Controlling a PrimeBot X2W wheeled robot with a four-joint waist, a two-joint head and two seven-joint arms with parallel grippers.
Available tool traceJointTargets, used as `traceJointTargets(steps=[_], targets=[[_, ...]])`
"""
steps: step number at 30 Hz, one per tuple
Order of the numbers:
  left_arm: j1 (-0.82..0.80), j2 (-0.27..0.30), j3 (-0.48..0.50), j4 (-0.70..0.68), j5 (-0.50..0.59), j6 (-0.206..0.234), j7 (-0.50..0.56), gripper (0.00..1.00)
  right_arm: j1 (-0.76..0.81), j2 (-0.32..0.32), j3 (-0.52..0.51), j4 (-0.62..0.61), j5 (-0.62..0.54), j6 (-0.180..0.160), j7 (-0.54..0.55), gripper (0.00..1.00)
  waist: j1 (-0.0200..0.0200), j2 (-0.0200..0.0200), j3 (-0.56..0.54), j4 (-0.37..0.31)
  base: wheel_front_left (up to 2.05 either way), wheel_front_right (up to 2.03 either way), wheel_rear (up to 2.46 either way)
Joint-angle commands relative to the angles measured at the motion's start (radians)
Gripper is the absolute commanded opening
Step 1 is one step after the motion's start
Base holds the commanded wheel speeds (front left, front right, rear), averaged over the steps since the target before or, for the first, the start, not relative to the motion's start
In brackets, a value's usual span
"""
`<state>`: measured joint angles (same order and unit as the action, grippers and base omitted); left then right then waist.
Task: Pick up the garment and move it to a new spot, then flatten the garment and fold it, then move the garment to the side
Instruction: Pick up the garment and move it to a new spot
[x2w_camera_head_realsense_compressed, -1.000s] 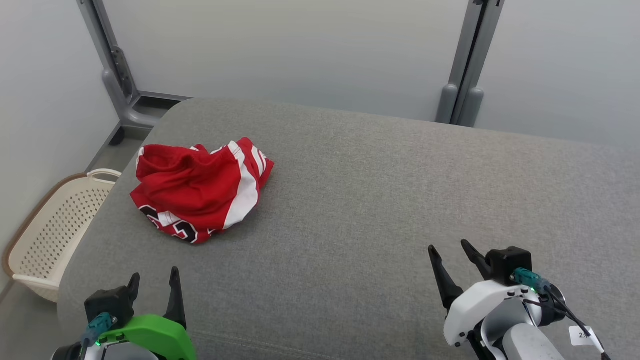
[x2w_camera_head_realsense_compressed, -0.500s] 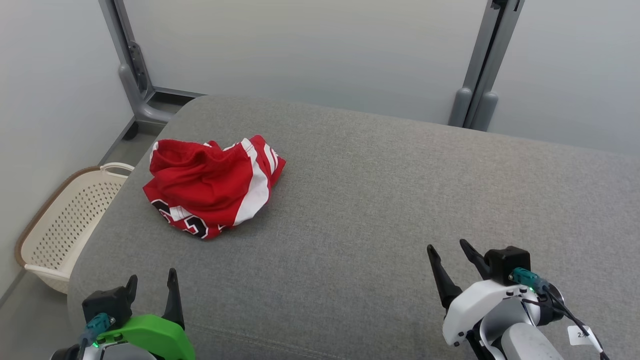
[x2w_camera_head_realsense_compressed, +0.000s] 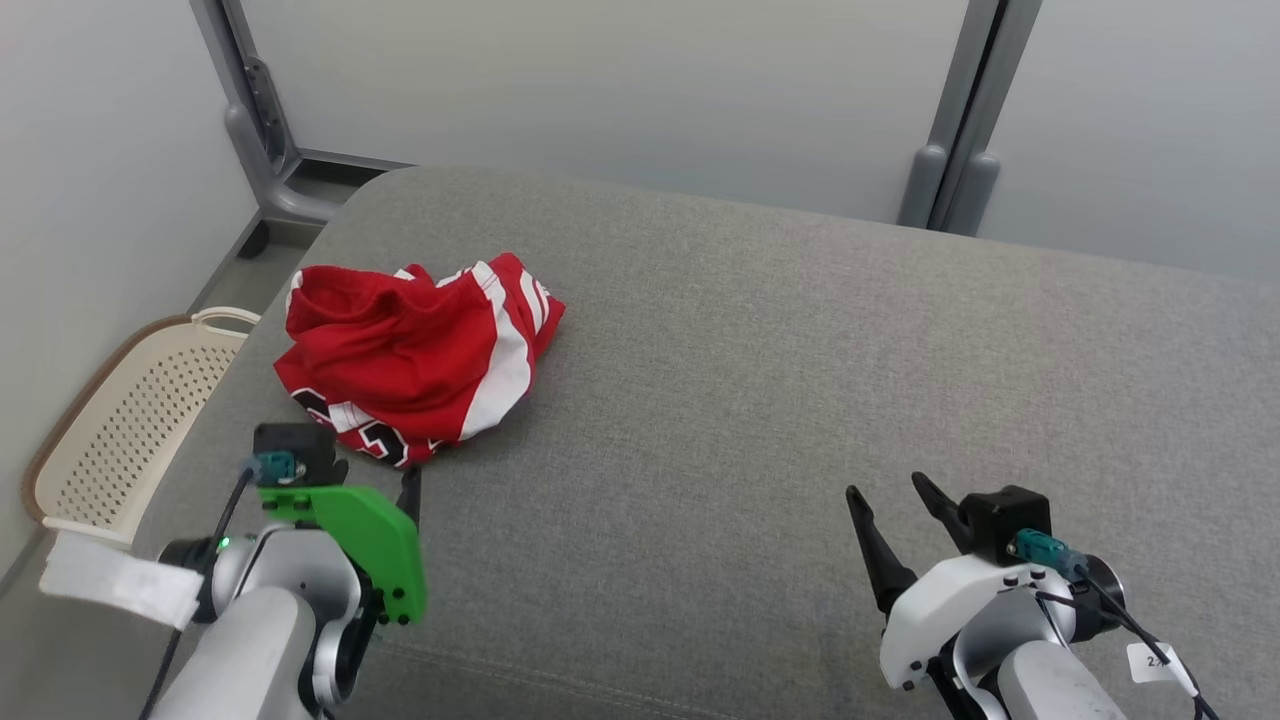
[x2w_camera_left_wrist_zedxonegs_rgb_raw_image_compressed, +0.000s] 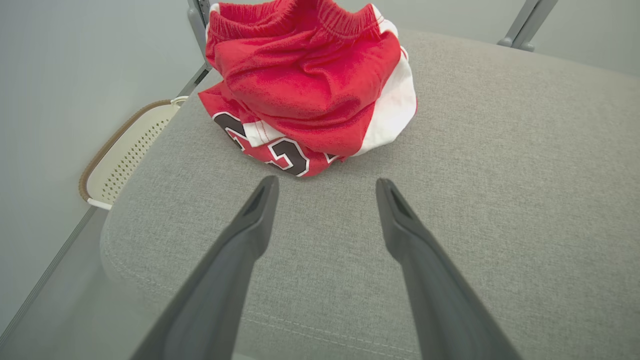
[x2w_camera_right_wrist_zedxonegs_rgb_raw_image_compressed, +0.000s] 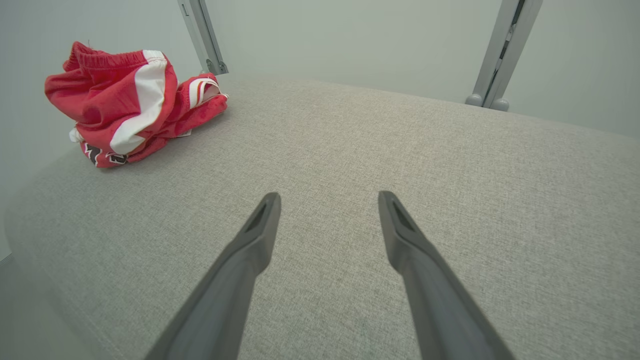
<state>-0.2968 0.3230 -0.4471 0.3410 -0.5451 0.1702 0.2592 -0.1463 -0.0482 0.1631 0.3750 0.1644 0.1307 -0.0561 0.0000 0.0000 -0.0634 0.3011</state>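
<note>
Jaws stand apart on both grippers, both empty. Red garment (x2w_camera_head_realsense_compressed: 400, 350) lies heaped on the grey cushion (x2w_camera_head_realsense_compressed: 800, 350); the left gripper (x2w_camera_left_wrist_zedxonegs_rgb_raw_image_compressed: 325, 187) points at its numbered edge, just short (lined up, I judge, for the pickup). Right gripper (x2w_camera_head_realsense_compressed: 885, 490) hangs well apart from the garment; a basket (x2w_camera_head_realsense_compressed: 120, 430) sits near the garment.

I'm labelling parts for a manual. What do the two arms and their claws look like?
Both claws have two long, dark, tapering fingers. The left claw wears a bright green cover on a silver forearm; the right claw has a white shell. Each carries a teal plug, a black cable and a white tag.
</note>
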Motion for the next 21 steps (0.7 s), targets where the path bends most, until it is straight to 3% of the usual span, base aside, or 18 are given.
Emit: traceJointTargets(steps=[1, 11, 21], targets=[[-0.047, -0.008, -0.006, 0.021, -0.005, -0.01, 0.025, 1.0, 0.009, -0.004, 0.003, -0.011, -0.008, 0.0, 0.007, 1.0, 0.0, 0.0, 0.015, -0.009, 0.0, 0.0, 0.0], [-0.335, -0.07, -0.017, 0.175, -0.023, -0.032, 0.163, 1.0, -0.031, -0.004, 0.015, -0.106, -0.065, 0.0, 0.057, 1.0, 0.0, 0.0, 0.15, -0.05, 0.0, 0.0, 0.0], [-0.524, -0.065, -0.075, 0.322, 0.028, -0.054, 0.282, 1.0, -0.024, -0.004, 0.009, -0.224, -0.111, 0.0, 0.12, 1.0, 0.0, 0.0, 0.284, -0.088, 0.0, 0.0, 0.0]])
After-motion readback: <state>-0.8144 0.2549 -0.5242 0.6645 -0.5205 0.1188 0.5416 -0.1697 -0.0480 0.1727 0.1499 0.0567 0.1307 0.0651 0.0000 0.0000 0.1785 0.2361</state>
